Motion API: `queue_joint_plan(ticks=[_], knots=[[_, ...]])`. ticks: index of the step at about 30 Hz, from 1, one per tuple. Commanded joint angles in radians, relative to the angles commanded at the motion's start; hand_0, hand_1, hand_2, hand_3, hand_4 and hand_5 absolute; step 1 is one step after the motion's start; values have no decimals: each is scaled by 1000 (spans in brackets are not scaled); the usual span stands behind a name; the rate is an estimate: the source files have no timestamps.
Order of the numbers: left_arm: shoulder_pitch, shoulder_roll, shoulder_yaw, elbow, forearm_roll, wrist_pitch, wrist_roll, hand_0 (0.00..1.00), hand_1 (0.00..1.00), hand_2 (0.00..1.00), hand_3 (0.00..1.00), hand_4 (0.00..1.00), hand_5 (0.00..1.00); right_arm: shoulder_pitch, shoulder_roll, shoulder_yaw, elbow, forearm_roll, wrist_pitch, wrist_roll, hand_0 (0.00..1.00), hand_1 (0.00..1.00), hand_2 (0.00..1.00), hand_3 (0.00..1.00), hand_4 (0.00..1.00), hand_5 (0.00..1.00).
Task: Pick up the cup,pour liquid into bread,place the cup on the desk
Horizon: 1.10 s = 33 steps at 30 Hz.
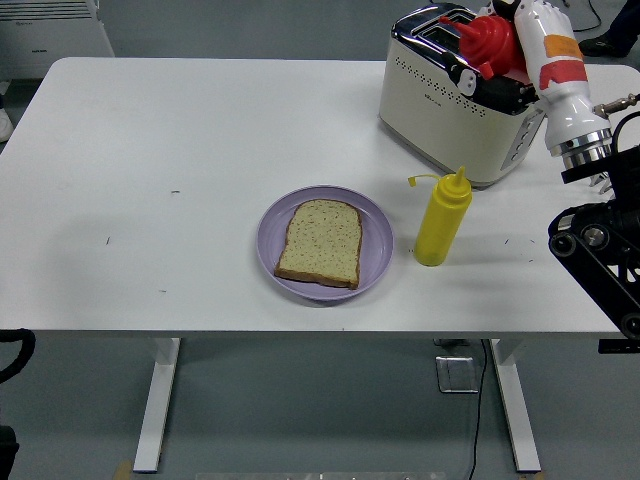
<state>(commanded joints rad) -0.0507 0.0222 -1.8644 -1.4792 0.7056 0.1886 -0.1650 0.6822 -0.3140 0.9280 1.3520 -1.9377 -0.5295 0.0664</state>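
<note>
A slice of brown bread (320, 242) lies on a purple plate (374, 230) near the table's front middle. My right hand (520, 45) is shut on a red squeeze bottle (488, 42) and holds it tilted to the left, high over the toaster (455, 105). A yellow squeeze bottle (441, 217) stands upright just right of the plate. No cup shows. Only a dark part of my left arm (12, 352) shows at the lower left edge, below the table.
The cream and chrome toaster stands at the back right of the white table (180, 150). A white cabinet (55, 30) is beyond the table at the top left. A dark shoe (612, 42) is on the floor at the top right.
</note>
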Motion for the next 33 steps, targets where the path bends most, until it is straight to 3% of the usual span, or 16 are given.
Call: queue_joint_plan(ticks=[8, 14, 24, 33], knots=[[2, -1, -4, 0, 0, 0, 0, 749, 756, 761, 658, 601, 998, 131, -5, -103, -72, -331, 30, -62, 2, 111, 253, 279, 750, 85], [0, -1, -5, 1, 0, 0, 0, 749, 756, 761, 658, 600, 998, 206, -38, -194, -94, -331, 89, -105, 2, 124, 267, 290, 736, 84], [-1, -3, -7, 1, -1, -2, 1, 749, 756, 761, 657, 599, 998, 349, -77, -475, -96, -331, 153, -158, 2, 126, 266, 292, 722, 81], [0, -4, -11, 1, -1, -1, 1, 749, 756, 761, 657, 601, 998, 349, -96, -382, -106, -331, 171, -182, 2, 134, 271, 298, 701, 79]])
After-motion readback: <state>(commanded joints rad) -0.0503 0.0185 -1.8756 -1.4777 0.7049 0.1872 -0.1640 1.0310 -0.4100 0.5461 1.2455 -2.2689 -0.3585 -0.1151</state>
